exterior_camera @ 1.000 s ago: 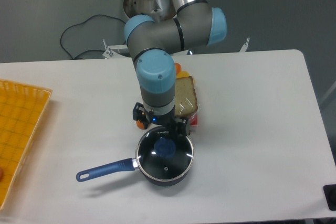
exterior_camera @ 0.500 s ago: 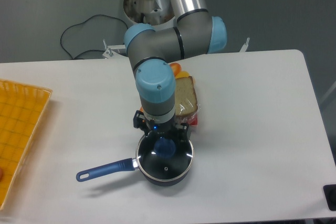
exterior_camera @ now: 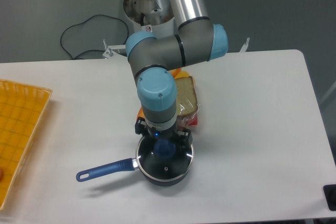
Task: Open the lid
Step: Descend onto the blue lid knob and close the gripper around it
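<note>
The lid (exterior_camera: pixel 167 161) sits flat on the saucepan (exterior_camera: pixel 157 174), a round pane of clear glass with a thin bright rim and a blue knob (exterior_camera: pixel 164 149) at its centre. It lies near the front edge of the table (exterior_camera: pixel 252 129), a little left of the middle of that edge. The saucepan under it is dark blue, and its long blue handle (exterior_camera: pixel 104 169) points toward the left edge of the table, slanting slightly toward the front.

The tool (exterior_camera: pixel 163 145) hangs straight down over the knob, still a little above it, with a small blue light showing on its body just above. Its fingers are spread wide open, and they do not press on the knob but stand a little apart from it.

The arm (exterior_camera: pixel 157 90) rises from the tool in grey segments with light blue joint caps, back toward its base at the rear edge of the table.

Just behind the saucepan, partly covered by the arm, lies a slice of bread (exterior_camera: pixel 186 98) with something orange (exterior_camera: pixel 181 70) at its far side and something red (exterior_camera: pixel 192 121) at its near corner. A yellow-orange basket (exterior_camera: pixel 21 129) rests at the left edge of the table. A black cable (exterior_camera: pixel 79 30) loops on the floor behind the table.
</note>
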`<state>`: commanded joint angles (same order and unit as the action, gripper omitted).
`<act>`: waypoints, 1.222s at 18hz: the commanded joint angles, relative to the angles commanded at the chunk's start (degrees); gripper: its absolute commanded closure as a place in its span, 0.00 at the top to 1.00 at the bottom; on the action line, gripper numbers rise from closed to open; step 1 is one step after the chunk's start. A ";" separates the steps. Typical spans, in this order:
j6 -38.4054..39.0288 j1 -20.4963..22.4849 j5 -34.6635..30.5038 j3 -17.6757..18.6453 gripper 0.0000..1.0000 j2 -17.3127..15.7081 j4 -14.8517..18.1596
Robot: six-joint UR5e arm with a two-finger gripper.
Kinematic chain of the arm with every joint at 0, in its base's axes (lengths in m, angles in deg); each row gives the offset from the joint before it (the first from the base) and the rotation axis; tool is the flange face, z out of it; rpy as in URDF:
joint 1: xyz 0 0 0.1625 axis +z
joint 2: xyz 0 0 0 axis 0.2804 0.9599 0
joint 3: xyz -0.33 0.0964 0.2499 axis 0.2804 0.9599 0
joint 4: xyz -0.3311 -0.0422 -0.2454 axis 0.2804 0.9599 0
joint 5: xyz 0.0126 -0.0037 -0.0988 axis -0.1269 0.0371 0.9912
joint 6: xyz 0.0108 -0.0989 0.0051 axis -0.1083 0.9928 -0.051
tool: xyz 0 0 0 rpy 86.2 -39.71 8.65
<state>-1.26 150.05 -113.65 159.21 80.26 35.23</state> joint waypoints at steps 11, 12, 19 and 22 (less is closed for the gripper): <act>-0.44 0.18 0.44 0.09 1.00 0.79 0.00; -0.44 0.18 0.44 0.09 1.00 0.97 0.00; -0.53 0.18 0.44 0.09 1.00 1.41 0.00; -0.44 0.18 0.35 0.09 0.99 1.58 0.00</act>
<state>-1.70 150.23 -113.30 159.29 81.85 35.23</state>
